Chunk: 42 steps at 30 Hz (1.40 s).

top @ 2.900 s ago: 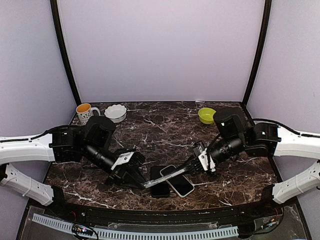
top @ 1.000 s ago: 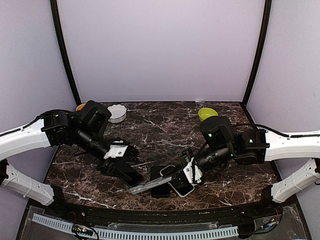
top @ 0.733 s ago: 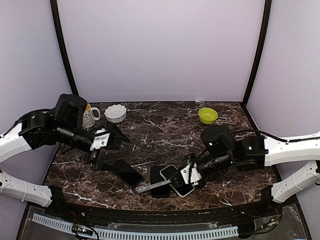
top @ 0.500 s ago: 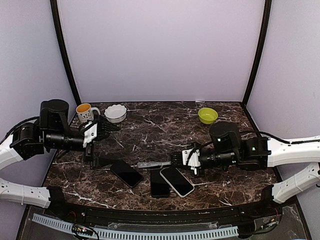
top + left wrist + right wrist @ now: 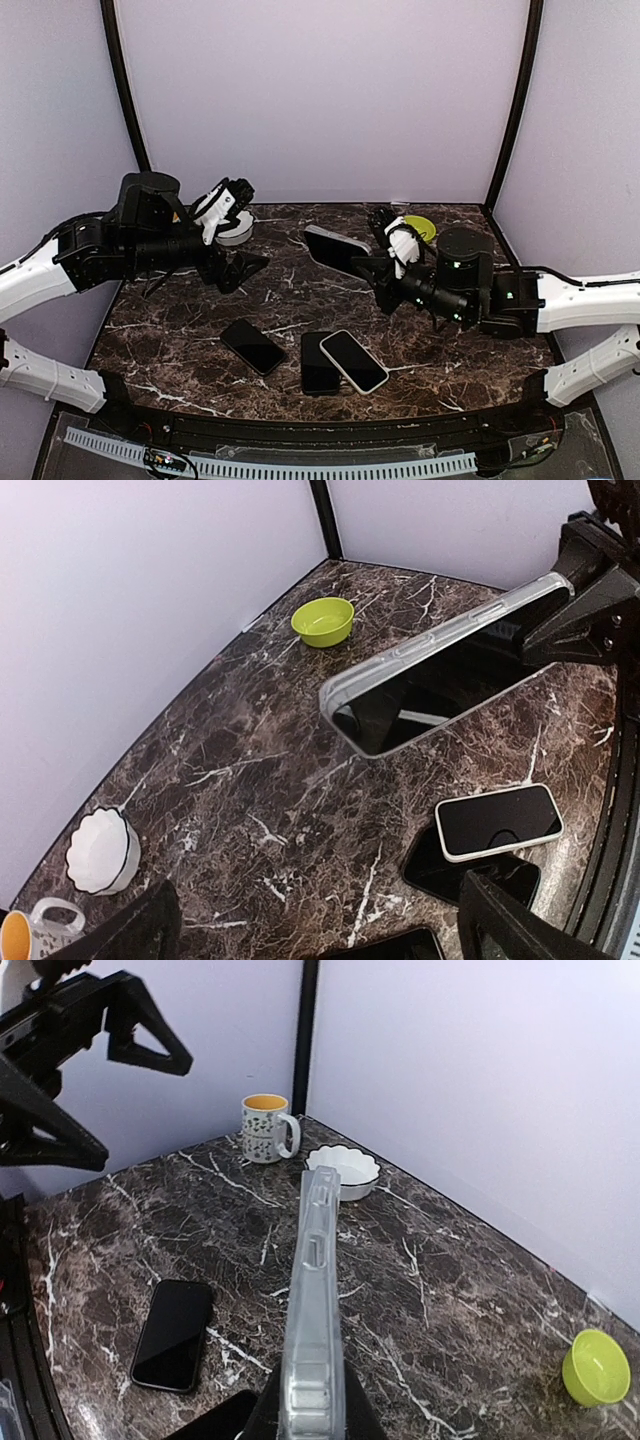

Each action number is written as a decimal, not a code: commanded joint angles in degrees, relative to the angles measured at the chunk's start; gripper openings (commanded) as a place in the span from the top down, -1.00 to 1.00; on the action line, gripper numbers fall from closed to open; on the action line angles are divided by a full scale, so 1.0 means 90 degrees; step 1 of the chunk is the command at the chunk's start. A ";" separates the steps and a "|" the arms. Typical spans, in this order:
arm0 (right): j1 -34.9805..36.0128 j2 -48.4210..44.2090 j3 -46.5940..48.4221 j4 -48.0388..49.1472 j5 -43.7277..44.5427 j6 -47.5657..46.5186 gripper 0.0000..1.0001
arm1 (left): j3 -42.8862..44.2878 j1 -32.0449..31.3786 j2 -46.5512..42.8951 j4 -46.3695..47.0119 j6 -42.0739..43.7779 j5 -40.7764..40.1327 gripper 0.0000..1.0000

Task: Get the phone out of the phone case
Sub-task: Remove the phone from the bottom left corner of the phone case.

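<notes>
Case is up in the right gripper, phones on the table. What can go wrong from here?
1. The right gripper pinches the clear case by one end only, raised and tilted. A slip could drop it onto the table near the phones.
2. The white-rimmed phone lies partly over the black phone. Setting the case down there could shove both.
</notes>
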 commanded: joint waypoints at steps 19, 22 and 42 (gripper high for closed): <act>-0.1080 -0.0757 0.0540 -0.0765 0.0089 0.4353 1.00 | 0.0308 0.1011 0.0931 0.0951 -0.3318 0.1498 -0.98; -0.1317 -0.1023 0.0448 -0.0482 -0.0428 0.4634 1.00 | 0.0229 0.1111 0.0821 0.1457 -0.3873 0.2158 -0.97; -0.1499 -0.1183 0.0021 0.2654 -0.2234 0.6697 1.00 | -0.0227 0.1251 0.1005 0.5554 -0.6641 0.4618 -0.32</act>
